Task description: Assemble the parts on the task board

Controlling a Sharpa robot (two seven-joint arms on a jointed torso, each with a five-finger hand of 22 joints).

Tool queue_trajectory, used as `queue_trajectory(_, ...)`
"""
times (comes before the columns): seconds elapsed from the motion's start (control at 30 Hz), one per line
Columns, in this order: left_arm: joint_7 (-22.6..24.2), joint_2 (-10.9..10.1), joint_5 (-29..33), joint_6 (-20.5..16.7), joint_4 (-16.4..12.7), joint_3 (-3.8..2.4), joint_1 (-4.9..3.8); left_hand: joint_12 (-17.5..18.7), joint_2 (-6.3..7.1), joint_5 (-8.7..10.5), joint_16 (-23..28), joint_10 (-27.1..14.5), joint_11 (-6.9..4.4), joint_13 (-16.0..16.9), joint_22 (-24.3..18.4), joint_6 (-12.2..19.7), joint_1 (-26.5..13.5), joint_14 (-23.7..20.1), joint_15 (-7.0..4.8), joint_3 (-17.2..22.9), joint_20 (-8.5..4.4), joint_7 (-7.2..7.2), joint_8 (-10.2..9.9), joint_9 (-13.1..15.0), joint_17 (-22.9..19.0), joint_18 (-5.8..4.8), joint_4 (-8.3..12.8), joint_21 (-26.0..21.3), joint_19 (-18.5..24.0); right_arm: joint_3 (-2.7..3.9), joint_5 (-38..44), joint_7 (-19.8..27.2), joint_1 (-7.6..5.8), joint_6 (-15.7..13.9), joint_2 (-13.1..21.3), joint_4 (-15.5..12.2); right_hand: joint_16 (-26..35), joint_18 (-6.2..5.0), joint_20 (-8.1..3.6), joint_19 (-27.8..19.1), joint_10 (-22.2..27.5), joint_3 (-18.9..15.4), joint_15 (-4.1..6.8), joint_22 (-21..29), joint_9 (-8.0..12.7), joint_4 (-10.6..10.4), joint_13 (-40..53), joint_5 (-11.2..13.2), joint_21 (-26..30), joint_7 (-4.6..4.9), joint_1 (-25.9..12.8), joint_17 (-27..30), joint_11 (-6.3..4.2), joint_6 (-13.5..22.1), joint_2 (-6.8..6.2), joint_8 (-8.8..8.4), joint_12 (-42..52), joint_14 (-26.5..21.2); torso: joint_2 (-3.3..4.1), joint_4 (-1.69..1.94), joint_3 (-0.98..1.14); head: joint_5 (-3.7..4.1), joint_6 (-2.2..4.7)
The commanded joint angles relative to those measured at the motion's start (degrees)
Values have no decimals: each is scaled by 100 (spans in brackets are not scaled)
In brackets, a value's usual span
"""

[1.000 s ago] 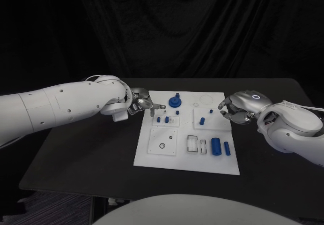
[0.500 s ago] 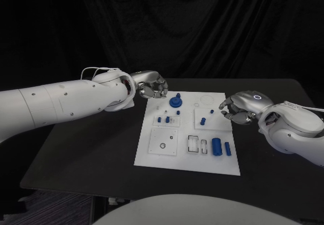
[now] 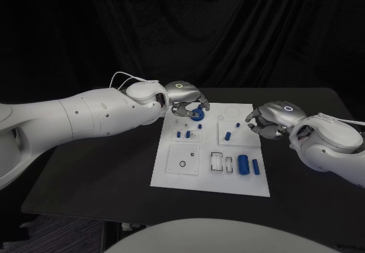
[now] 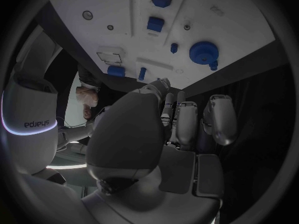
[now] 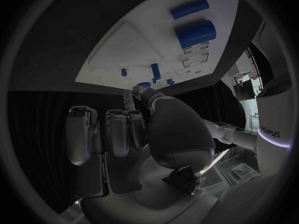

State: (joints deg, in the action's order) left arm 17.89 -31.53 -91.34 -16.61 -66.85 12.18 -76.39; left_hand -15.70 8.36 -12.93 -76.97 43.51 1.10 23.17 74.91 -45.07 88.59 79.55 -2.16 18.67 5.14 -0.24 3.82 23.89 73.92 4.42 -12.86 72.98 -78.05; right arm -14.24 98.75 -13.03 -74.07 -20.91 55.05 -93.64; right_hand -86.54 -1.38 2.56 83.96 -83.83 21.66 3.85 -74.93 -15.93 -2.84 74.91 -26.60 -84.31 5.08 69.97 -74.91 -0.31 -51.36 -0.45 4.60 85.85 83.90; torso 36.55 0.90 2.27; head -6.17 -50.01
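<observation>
Left hand: the left hand [image 3: 185, 98] is seen at the far left corner of the task board [image 3: 199, 178], right by the blue gear-shaped part [image 3: 198, 114]; contact cannot be told. Its fingers [image 4: 219, 118] are apart, nothing held.
Right hand: the right hand [image 3: 268, 122] is curled in beside the board's right edge, nothing gripped.
Parts: a large blue cylinder [image 3: 243, 164] and a slimmer blue pin [image 3: 256, 166] are laid side by side near the board's right edge; small blue pegs [image 3: 188, 134] are stood mid-board.
Surface: the black surface [image 3: 99, 168] carries the board.

Word "sharpa", seen upside down, on white arm [image 4: 31, 119] at 9 o'clock in left wrist view. Same word "sharpa", also inverted, on white arm [image 5: 274, 119] at 3 o'clock in right wrist view. No other readable text, no numbers on task board [image 3: 213, 153].
</observation>
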Motion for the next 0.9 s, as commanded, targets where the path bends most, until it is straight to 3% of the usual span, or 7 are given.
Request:
queue_trajectory(0.03,135,96,-551,-42,102,-7,30,16,16,42,31,9,60,-76,953,-1,-75,12,42,-32,1,-47,-15,-85,-20,-32,32,-5,-70,3,16,-20,12,-123,-2,-3,12,-15,-40,316,-278,33,36,-1306,5,-7,1061,-33,13,9,-29,-846,-29,-42,42,-13,-22,471,0,7,9,12,1)
queue_trajectory(0.1,73,162,-695,53,171,-7,59,-4,21,102,26,49,99,-132,963,-22,-139,20,69,-86,-4,-42,-7,-163,-43,-38,52,11,-97,3,16,-15,12,-146,-3,-4,12,-15,-40,316,-278,33,36,-1306,5,-7,1061,-33,13,9,-29,-846,-29,-42,42,-13,-22,471,-2,7,11,11,1)
queue_trajectory(0.2,-4,239,-820,170,258,-8,101,-157,-3,312,-139,262,71,-170,1010,-125,-268,161,53,-210,-15,-100,19,-310,70,-67,64,131,-213,4,16,-1,12,-197,-6,-7,14,-16,-40,314,-271,32,36,-1305,5,-5,1053,-41,16,9,-32,-843,-29,-46,37,-12,-31,470,-5,14,11,19,1)
queue_trajectory(0.3,-86,302,-888,282,333,-8,152,-222,-14,342,-422,332,106,-187,1016,-220,-333,387,31,-275,-30,-34,40,-380,368,-71,66,144,-242,4,16,17,12,-235,-12,-11,10,-14,-40,317,-272,32,36,-1307,5,-5,1054,-44,12,9,-32,-850,-29,-47,36,-11,-29,472,-5,12,10,26,1)
queue_trajectory(0.5,-171,465,-937,498,547,-8,240,-257,-22,363,-455,404,118,-208,1018,-310,-431,407,36,-341,-40,10,63,-422,367,-72,41,143,-258,4,16,24,12,-235,-21,-7,10,-14,-40,317,-272,32,36,-1307,5,-5,1054,-44,12,9,-32,-850,-29,-47,36,-11,-29,472,-6,19,3,27,1)
queue_trajectory(0.63,-187,535,-947,522,635,-9,296,-274,-31,343,-461,445,106,-215,1018,-391,-429,406,31,-349,-43,30,92,-430,359,-72,57,139,-262,4,16,29,12,-236,-23,-15,10,-14,-40,317,-272,32,36,-1307,5,-5,1054,-44,12,9,-32,-850,-29,-47,36,-11,-29,472,0,2,1,36,1)
queue_trajectory(0.9,-190,615,-952,386,725,-9,341,-326,-71,76,-464,526,101,-204,1011,-470,-356,388,22,-295,-53,32,90,-475,323,-67,141,100,-253,4,16,20,11,-202,-13,-28,10,-14,-40,318,-271,34,36,-1307,4,-1,1053,-56,9,9,-33,-851,-29,-51,33,-10,-31,472,-5,15,5,55,1)
